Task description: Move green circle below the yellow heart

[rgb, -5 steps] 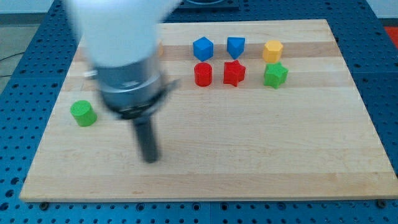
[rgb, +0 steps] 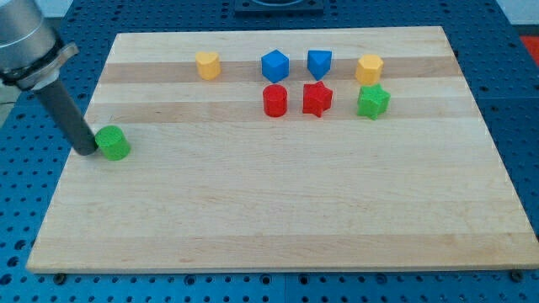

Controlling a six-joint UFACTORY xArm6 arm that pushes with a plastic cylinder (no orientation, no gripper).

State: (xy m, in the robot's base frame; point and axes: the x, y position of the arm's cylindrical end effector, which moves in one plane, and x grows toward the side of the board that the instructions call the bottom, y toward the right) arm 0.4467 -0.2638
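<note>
The green circle (rgb: 113, 143) lies near the board's left edge. My tip (rgb: 87, 152) rests on the board just left of it, touching or almost touching its left side. The rod slants up to the view's top left. A yellow block that looks like the heart (rgb: 207, 65) lies near the board's top edge, up and to the right of the green circle. A second yellow block (rgb: 369, 68) lies further right in the same top row; its shape is hard to make out.
Two blue blocks (rgb: 274, 66) (rgb: 319, 63) sit in the top row. Below them lie a red cylinder (rgb: 274, 100), a red star (rgb: 317, 98) and a green star (rgb: 372, 101). The wooden board (rgb: 278, 219) ends close left of my tip.
The arm has swung from the board's left middle to the far left, beside the green circle. The green circle has shifted slightly up. The left yellow block is now uncovered.
</note>
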